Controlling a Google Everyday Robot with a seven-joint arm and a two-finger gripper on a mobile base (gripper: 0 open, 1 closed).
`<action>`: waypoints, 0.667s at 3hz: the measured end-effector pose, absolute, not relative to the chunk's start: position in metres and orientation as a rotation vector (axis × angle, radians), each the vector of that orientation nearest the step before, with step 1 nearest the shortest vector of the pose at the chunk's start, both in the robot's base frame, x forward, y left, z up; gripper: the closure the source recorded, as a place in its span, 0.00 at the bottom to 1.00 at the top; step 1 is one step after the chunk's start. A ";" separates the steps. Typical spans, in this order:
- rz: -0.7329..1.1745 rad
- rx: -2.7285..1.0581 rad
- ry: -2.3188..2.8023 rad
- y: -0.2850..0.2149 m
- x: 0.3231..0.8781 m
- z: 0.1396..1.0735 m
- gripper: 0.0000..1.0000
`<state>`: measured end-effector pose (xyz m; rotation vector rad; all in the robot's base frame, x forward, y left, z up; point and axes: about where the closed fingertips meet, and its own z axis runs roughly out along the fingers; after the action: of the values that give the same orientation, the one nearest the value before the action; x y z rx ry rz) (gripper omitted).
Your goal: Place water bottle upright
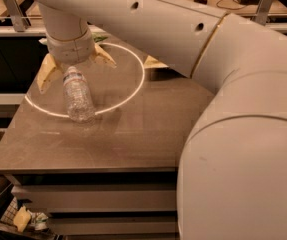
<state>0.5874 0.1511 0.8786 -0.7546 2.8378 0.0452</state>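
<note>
The water bottle (pixel 79 96) is clear crinkly plastic with a pale label band near its neck. It lies on its side on the brown table (pixel 113 144), left of centre, with its cap end pointing away toward the gripper. My gripper (pixel 75 66) hangs from the white wrist directly over the bottle's neck end. It is open, with one tan finger (pixel 47 73) to the left of the bottle and the other tan finger (pixel 103 57) to the right. The bottle's cap shows just below the wrist.
A ring of light (pixel 133 91) lies on the table around the bottle. A corner of a tan bag (pixel 152 62) shows behind my arm. My big white arm fills the right and top of the view. Shelves and clutter (pixel 23 218) sit below the table's front edge.
</note>
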 end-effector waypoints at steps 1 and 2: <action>0.064 -0.814 2.838 0.161 0.589 0.871 0.00; 0.093 -0.859 2.844 0.169 0.592 0.860 0.00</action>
<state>0.5924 0.1695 0.8597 -0.8587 2.8440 0.0928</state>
